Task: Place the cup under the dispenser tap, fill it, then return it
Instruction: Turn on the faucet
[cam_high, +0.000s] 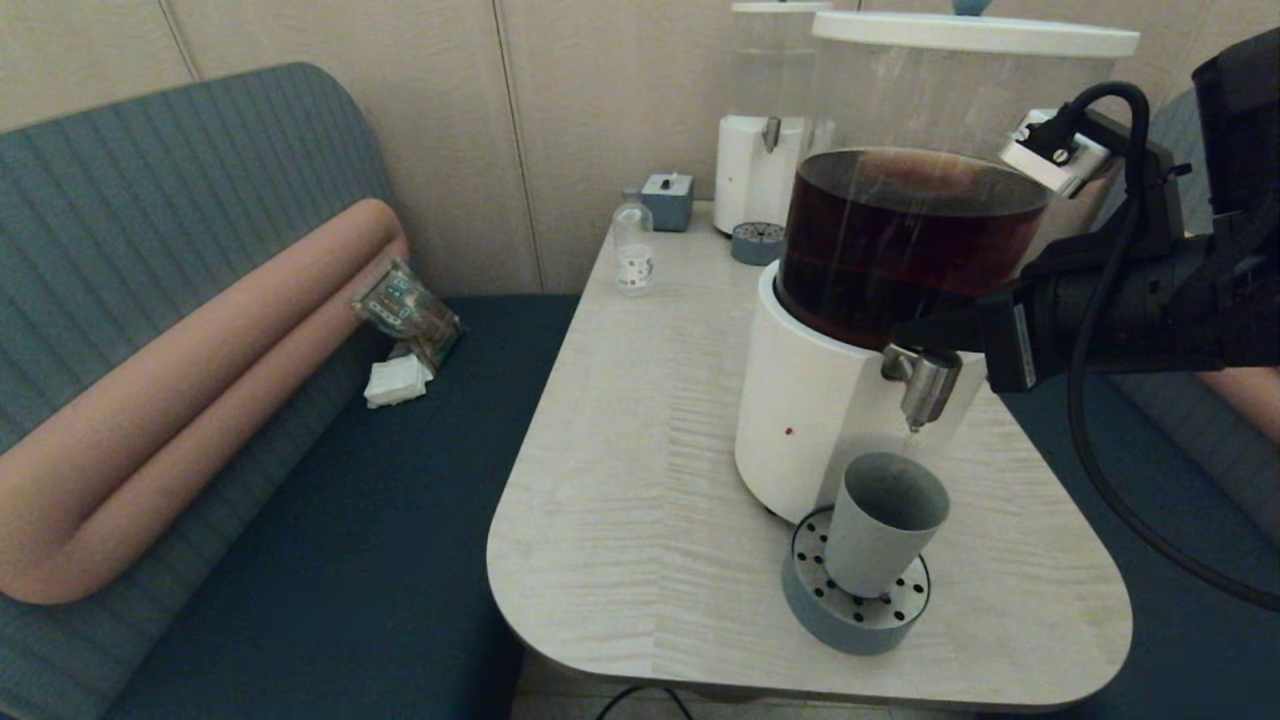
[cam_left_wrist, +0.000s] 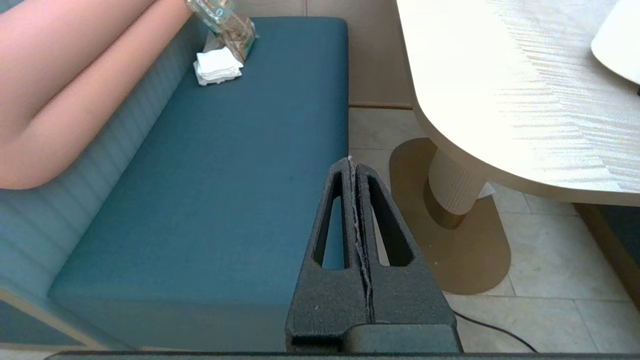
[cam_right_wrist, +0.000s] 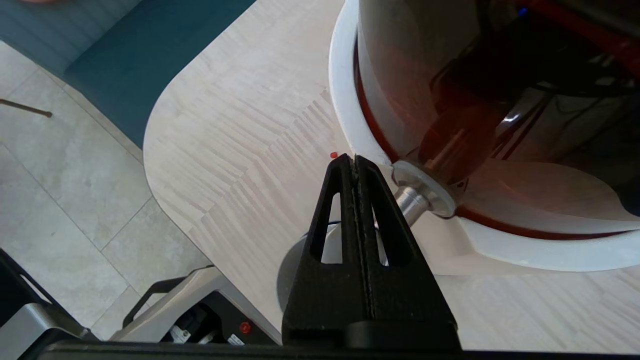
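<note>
Drip tray (cam_high: 812, 612): round, grey, perforated, at the near edge of the worktop (cam_high: 640, 480), touching the foot of the dispenser (cam_high: 815, 410).
Cup (cam_high: 880, 535): stands upright on the drip tray, directly below the dispenser tap (cam_high: 925, 380); placing looks done.
Fill: cup's upper inner wall visible; a thin pale thread shows at the nozzle mouth, too faint to call flow. Fill level unknown.
Right gripper (cam_high: 905, 335): jaws pressed together, empty, tips at the top of the tap beside the tank of dark drink, apart from the cup.
Left gripper (cam_left_wrist: 352, 165): jaws together, parked low over the blue bench (cam_left_wrist: 210, 200), off the worktop.
Remaining: likely finish filling, close the tap, return the cup.
Surroundings: clear bottle (cam_high: 633, 255), small grey box (cam_high: 668, 200) and second dispenser (cam_high: 765, 150) at the far edge, well apart.
Obstruction: tap overhangs the cup rim, so lifting straight up would risk a knock.
</note>
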